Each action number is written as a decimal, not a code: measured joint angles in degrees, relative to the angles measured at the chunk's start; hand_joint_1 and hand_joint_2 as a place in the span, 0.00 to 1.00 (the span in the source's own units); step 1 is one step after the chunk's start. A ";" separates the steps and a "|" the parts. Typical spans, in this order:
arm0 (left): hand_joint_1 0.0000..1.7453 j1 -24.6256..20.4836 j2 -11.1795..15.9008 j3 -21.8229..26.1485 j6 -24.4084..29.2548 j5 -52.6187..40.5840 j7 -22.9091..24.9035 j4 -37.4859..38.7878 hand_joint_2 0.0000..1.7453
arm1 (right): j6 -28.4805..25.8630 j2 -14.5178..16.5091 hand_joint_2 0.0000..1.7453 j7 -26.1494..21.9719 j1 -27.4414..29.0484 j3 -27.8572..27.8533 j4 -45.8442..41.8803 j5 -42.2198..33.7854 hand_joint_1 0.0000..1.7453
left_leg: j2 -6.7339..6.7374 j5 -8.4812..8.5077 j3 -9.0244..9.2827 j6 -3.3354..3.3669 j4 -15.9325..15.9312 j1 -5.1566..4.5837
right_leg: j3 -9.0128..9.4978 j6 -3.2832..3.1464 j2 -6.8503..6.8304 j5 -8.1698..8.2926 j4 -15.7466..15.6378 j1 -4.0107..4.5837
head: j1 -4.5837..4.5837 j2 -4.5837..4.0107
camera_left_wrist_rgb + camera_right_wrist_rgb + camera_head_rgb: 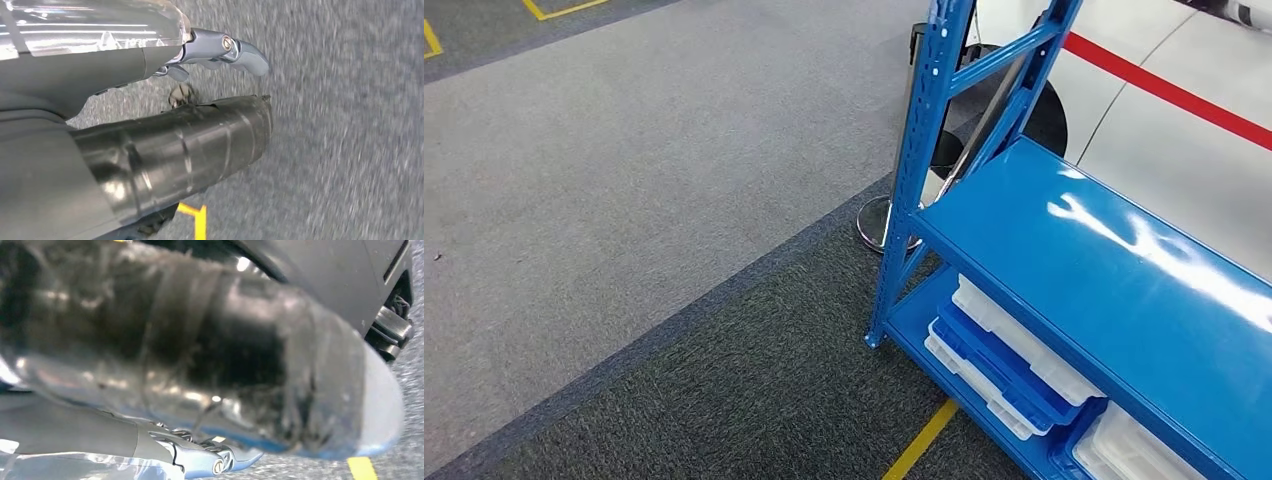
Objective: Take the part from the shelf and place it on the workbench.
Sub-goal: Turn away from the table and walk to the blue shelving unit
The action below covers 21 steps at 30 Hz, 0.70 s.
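Blue shelf (1124,260) | white trays (1014,350) underneath | chrome post base (879,222) beside

Industrial workshop or warehouse floor, blue steel shelf (1114,260), stacked plastic bins (1004,365), yellow floor tape (921,440), grey carpet (624,180)
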 joint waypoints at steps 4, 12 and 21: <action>0.00 -0.15 -0.11 0.02 0.11 0.00 0.13 0.00 0.00 | 0.06 -0.02 0.00 0.05 -0.13 0.00 0.00 0.07 0.00 | 2.10 -0.89 0.95 -1.35 0.06 -0.34 | 5.64 -0.93 -3.27 3.76 -11.28 0.43 | -0.04 0.00; 0.00 -0.16 -0.12 0.05 0.20 0.00 0.20 -0.02 0.00 | 0.27 0.05 0.00 0.11 -0.10 0.00 0.00 0.09 0.00 | -3.64 -9.12 -5.21 -3.18 15.15 0.19 | 5.81 -3.43 1.91 4.39 -11.79 0.43 | -0.13 0.00; 0.00 -0.39 0.19 0.14 0.22 -0.03 0.16 0.06 0.00 | 0.34 0.22 0.00 0.11 -0.01 -0.02 0.04 0.09 0.00 | -7.63 -0.26 -0.62 -1.33 0.88 -0.05 | 4.99 -1.73 8.39 4.12 -10.98 0.41 | -0.11 0.00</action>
